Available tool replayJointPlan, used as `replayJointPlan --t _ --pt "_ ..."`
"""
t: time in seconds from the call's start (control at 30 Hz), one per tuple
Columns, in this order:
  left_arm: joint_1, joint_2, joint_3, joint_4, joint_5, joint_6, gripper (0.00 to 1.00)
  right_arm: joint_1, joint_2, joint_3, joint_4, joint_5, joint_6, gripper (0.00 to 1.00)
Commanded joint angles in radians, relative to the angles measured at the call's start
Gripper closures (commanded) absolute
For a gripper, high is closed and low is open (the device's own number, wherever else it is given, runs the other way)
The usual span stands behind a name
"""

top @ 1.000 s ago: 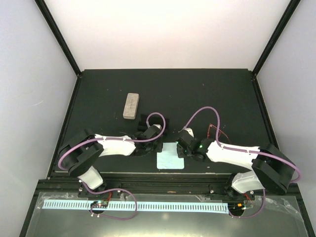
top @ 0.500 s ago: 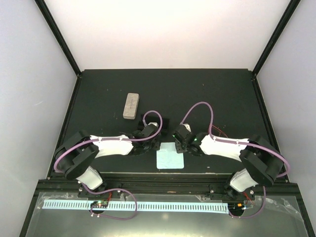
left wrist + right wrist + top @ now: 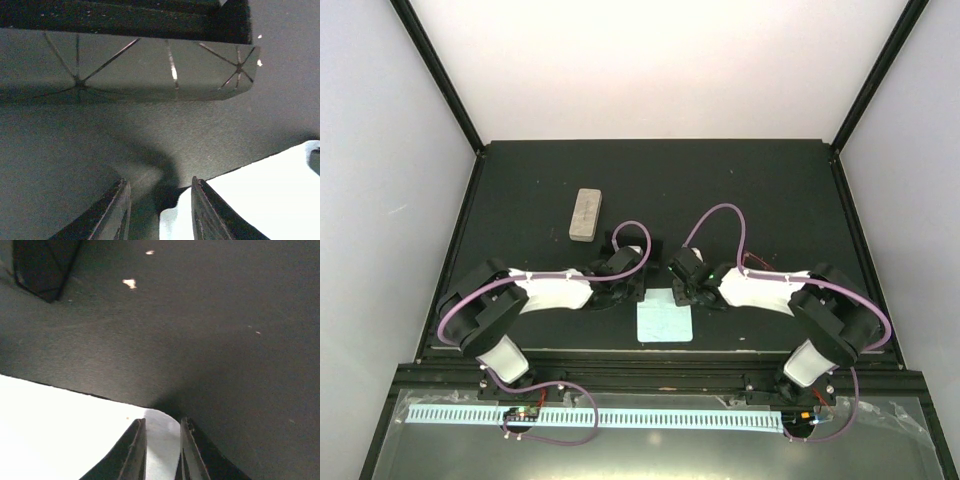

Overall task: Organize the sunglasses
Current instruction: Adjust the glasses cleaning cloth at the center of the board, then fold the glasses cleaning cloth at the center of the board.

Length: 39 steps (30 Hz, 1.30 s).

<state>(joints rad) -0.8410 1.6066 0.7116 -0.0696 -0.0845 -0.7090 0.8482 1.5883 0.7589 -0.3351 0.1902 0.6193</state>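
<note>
Thin red wire sunglasses (image 3: 754, 263) lie on the mat just behind my right forearm and are partly hidden by it. The black-framed pair is not in view. My left gripper (image 3: 632, 293) is low at the far left corner of a light blue cloth (image 3: 665, 319), open, with that corner (image 3: 180, 220) by its right finger (image 3: 202, 210). My right gripper (image 3: 684, 291) is low at the cloth's far right corner, jaws narrowly apart with the corner (image 3: 160, 440) between them. Neither holds sunglasses.
A beige oblong case (image 3: 585, 214) lies at the back left. A dark flat-sided object (image 3: 125, 65) sits just beyond my left gripper; a dark corner (image 3: 42, 267) shows in the right wrist view. The black mat (image 3: 720, 190) ends at raised side rails.
The right gripper has moved inward to the cloth's far right corner. The right arm has swung left, uncovering less of the red frame.
</note>
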Motion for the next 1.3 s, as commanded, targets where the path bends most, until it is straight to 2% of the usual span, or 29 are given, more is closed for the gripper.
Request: replayJointPlan --t 0.0,0.13,0.37,0.63,0.8,0.93,1.1,1.27 --pt "0.006 0.034 0.016 0.002 0.088 0.028 0.68 -0.007 0.021 -0.008 0.042 -0.107 -0.021 0.80" --pt "0.008 0.027 0.011 0.004 0.094 0.030 0.68 -0.008 0.021 -0.018 0.048 -0.113 -0.014 0.86" --pt "0.012 0.027 0.011 -0.003 0.094 0.043 0.69 -0.008 0.011 -0.011 0.015 -0.018 0.001 0.97" --pt "0.017 0.047 0.020 -0.004 0.109 0.061 0.69 -0.008 0.007 0.001 -0.008 0.030 0.002 0.96" --pt "0.020 0.075 0.035 0.004 0.122 0.067 0.70 -0.009 0.011 0.010 -0.028 0.049 0.004 0.83" --pt "0.023 0.098 0.050 0.008 0.133 0.073 0.72 -0.009 0.006 0.008 -0.051 0.078 0.010 0.79" --pt "0.023 0.113 0.055 0.011 0.149 0.075 0.77 -0.008 0.006 -0.001 -0.029 0.036 0.001 0.85" --pt "0.025 0.116 0.050 0.020 0.160 0.078 0.89 -0.009 0.000 0.000 -0.024 0.038 0.000 0.93"
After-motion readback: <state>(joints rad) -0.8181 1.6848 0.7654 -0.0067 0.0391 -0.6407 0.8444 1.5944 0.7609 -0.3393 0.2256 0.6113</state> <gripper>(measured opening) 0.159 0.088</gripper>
